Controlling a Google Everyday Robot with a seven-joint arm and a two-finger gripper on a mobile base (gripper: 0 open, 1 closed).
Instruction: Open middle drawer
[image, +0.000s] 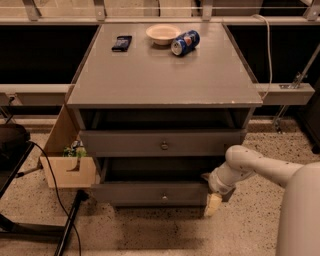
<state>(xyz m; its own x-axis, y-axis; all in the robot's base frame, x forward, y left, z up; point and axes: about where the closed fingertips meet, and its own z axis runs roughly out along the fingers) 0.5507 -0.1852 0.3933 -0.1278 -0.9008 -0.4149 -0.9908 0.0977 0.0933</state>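
Two grey drawer fronts with small round knobs show under the cabinet top. The larger upper one (162, 143) is the top drawer. The lower one is the middle drawer (150, 193), with a dark gap above its front. No third drawer shows below it. My gripper (213, 198) is at the right end of the middle drawer's front, touching or very near its corner. Its pale tip hangs down close to the floor. My white arm (260, 167) reaches in from the lower right.
The grey cabinet top (160, 75) carries a black phone-like object (122, 43), a cream bowl (162, 34) and a blue can lying on its side (185, 42). A cardboard box (67, 167) stands at the cabinet's left, with black cables (55, 195) on the speckled floor.
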